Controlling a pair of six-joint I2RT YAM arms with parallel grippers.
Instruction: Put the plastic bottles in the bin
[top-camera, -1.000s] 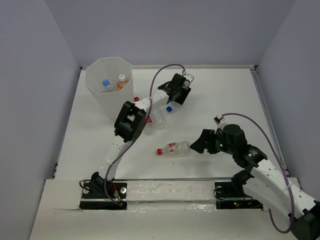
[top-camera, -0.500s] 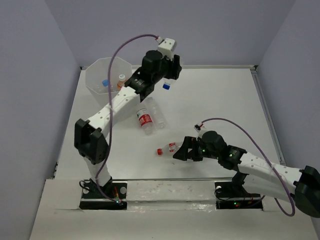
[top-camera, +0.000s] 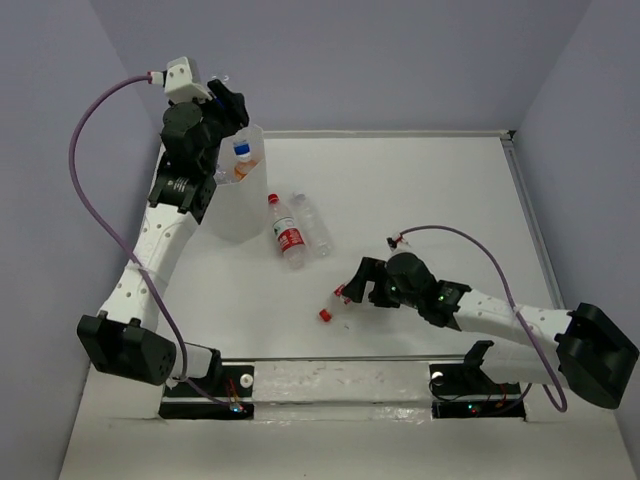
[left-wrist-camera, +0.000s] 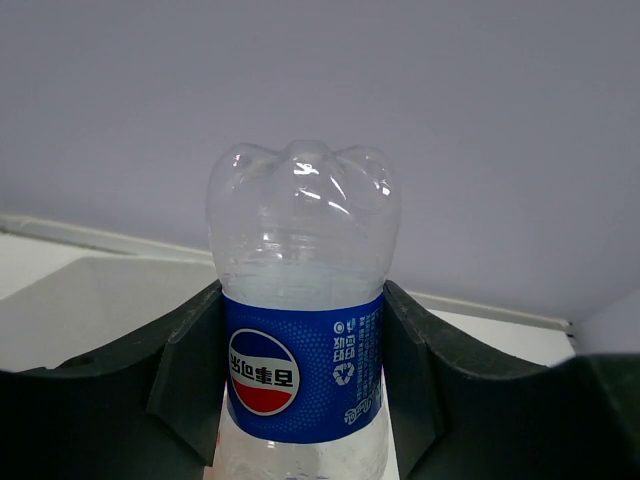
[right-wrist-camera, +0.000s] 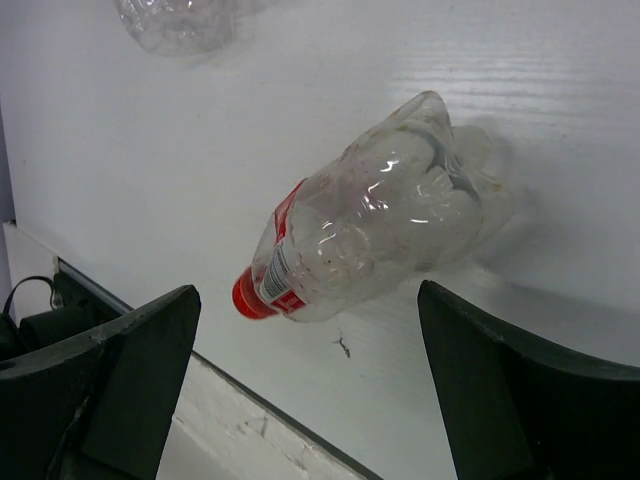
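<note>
Left tool (left-wrist-camera: 305, 300), clamped on blue-labelled clear bottle (left-wrist-camera: 305, 370), should release squarely over white translucent bin (top-camera: 238, 210); right tool (right-wrist-camera: 308, 292), spread apart, faces red-capped bottle (right-wrist-camera: 370, 235).

- A white table (top-camera: 430, 190) is lying under everything.
- Pale lilac walls (top-camera: 380, 60) are enclosing it left, far and right.
- A pale strip (top-camera: 340, 382) is running along its near edge.

Swung the left gripper (top-camera: 233, 122) from the middle of the table (top-camera: 430, 190) up over the rim of the bin (top-camera: 236, 212), blue-labelled bottle (left-wrist-camera: 303, 300) clamped cap-down. Pushed the right gripper (top-camera: 352, 291) further left, spread wide around the red-capped bottle (right-wrist-camera: 370, 225), now turned askew.
</note>
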